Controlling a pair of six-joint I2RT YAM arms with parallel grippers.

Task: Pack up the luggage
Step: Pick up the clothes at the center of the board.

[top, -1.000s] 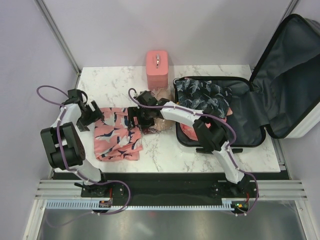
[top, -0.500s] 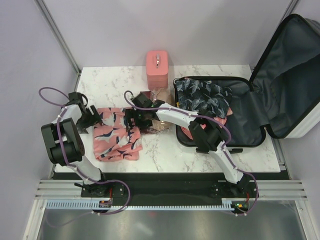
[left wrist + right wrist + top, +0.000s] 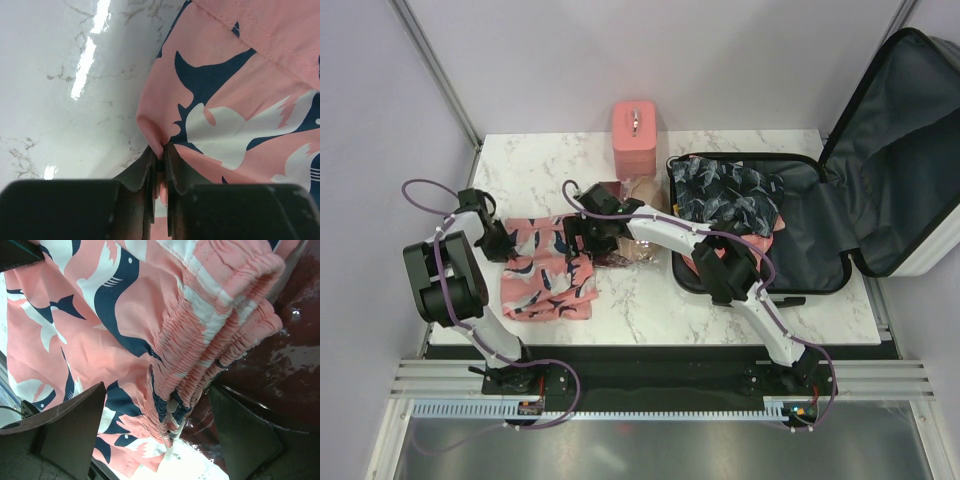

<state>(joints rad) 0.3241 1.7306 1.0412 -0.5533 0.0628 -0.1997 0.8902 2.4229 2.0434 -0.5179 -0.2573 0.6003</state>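
Left wrist view: clamped shut with the left fingers (image 3: pixel 151 165) on a pinched edge fold of the pink cloth shorts (image 3: pixel 545 285) with navy and white shark print, flat on the white marble bench (image 3: pixel 650 310). Straddling the gathered elastic waistband with the right fingers (image 3: pixel 70 425) spread wide, gripping nothing. Further right on the bench, lying open with lid leaned back: the hard-shell luggage (image 3: pixel 820 240) with dark grey lining, dark patterned garment (image 3: pixel 725 195) inside; behind, a small pink box case (image 3: pixel 633 135).
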